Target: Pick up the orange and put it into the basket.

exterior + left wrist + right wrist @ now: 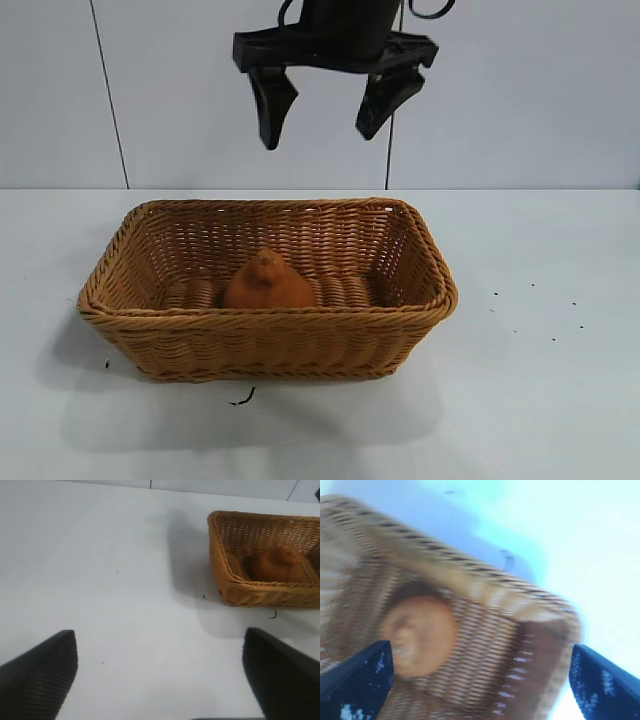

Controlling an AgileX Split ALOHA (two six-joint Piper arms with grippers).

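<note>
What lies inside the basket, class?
The orange sits on the basket floor. The floor beneath the orange and behind the near wall is hidden.

bright even light; right wrist view motion-blurred, soft shadow beside basket (270, 330).

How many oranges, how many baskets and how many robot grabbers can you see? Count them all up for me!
Oranges: 1, the orange sitting inside the basket.
Baskets: 1, the basket on the white table.
Grippers: 2, the right gripper above the basket with fingers open, and the left gripper off to the side over the table, fingers open.
Total: 4
</note>
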